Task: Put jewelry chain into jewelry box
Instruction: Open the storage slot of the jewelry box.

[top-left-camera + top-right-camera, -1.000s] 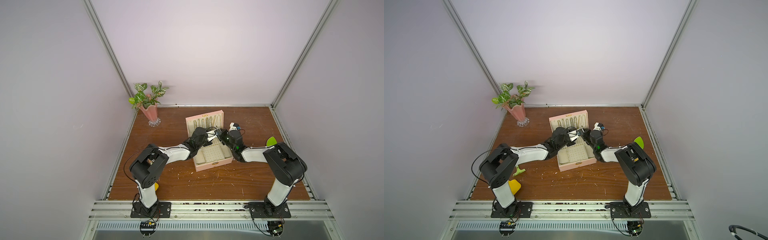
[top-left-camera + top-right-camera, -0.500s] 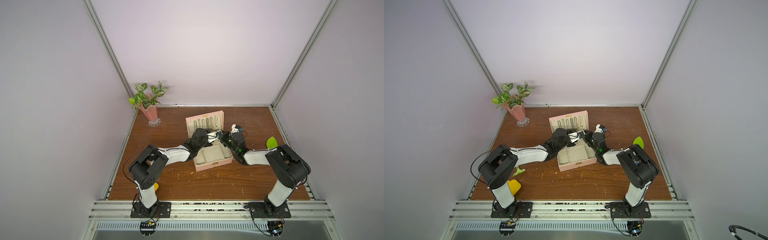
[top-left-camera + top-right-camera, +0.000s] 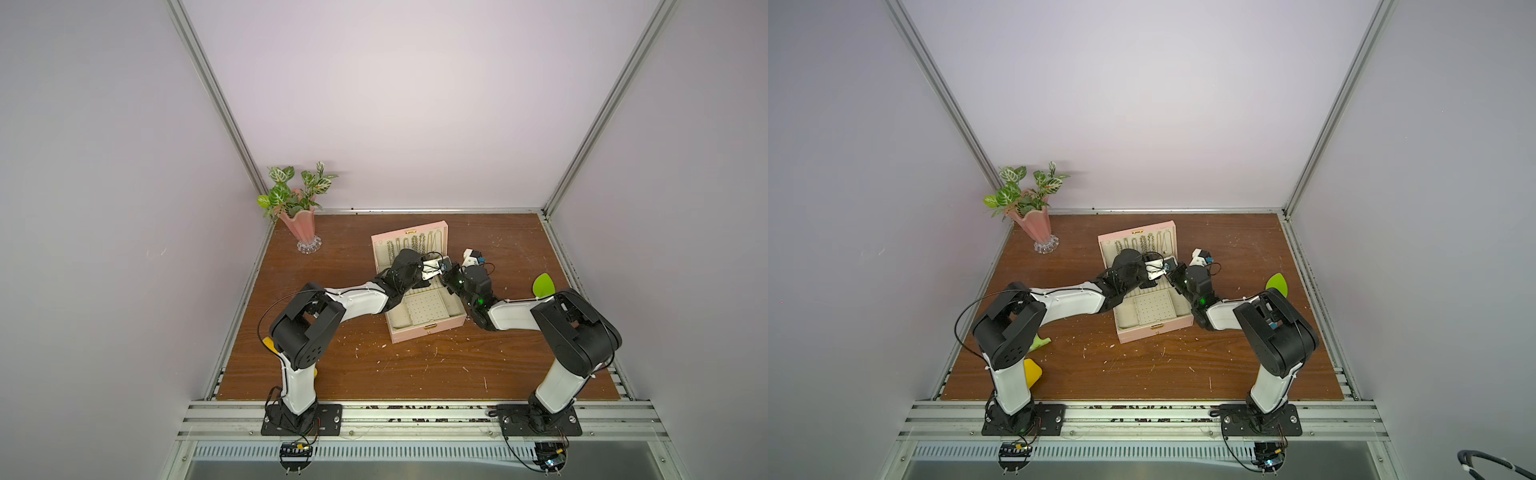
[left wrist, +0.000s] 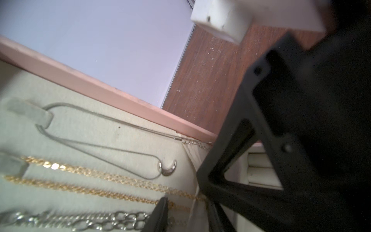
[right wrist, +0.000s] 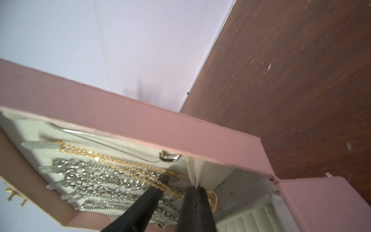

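Note:
The pink jewelry box lies open, its lid upright. The jewelry chain, thin and silver with a crescent pendant, hangs from a hook on the lid's cream lining. No gripper touches it. My left gripper is open low on the lid, with a gold chain's end and a cream pocket flap running between its fingers. Close beside it, my right gripper is shut on that cream pocket flap.
Gold chains and chunky silver chains hang beside the thin one in the lid. A gold ring sits behind my right fingers. A pink vase with a plant stands back left. A green piece and a yellow piece lie near the arms.
My right wrist has shifted a little to the right beside the lid. The left arm has also moved a little to the right.

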Controlling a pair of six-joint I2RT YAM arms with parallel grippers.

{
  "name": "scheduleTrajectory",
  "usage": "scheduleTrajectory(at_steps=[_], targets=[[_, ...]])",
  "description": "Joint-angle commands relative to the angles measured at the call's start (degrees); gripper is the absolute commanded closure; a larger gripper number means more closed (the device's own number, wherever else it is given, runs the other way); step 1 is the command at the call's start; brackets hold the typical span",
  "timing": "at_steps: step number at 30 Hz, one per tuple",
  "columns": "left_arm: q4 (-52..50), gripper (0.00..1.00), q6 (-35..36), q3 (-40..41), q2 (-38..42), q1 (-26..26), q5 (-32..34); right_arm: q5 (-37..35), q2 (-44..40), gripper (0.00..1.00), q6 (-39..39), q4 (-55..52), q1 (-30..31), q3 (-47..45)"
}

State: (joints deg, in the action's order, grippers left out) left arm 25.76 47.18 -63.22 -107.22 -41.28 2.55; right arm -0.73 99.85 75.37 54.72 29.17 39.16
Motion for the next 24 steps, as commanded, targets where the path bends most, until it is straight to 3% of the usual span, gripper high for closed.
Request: scheduleTrajectory(at_steps=[1, 8, 14, 21, 24], targets=[[-4.6, 0.62, -0.3, -1.4, -0.5, 0.9, -1.9, 0.1, -2.7, 1.00, 0.2, 2.0, -0.3, -0.4], [-8.6, 0.64, -0.6, -3.5, -1.5, 1.8, -2.2, 0.1, -2.7, 1.00, 0.2, 2.0, -0.3, -0.1], [-9.1, 0.76, -0.5, -3.7, -2.1, 1.9, -1.6, 0.1, -2.6, 1.00, 0.0, 1.8, -0.3, 0.1], [-6.4, 0.98, -1.2, -1.8, -1.0, 1.9, -1.3, 0.1, -2.8, 1.00, -1.1, 1.5, -0.3, 0.3], [-4.6, 0.99, -2.4, -0.7, 0.2, 2.0, -2.7, -0.1, -4.5, 0.98, -3.6, 0.8, -0.3, -0.2]])
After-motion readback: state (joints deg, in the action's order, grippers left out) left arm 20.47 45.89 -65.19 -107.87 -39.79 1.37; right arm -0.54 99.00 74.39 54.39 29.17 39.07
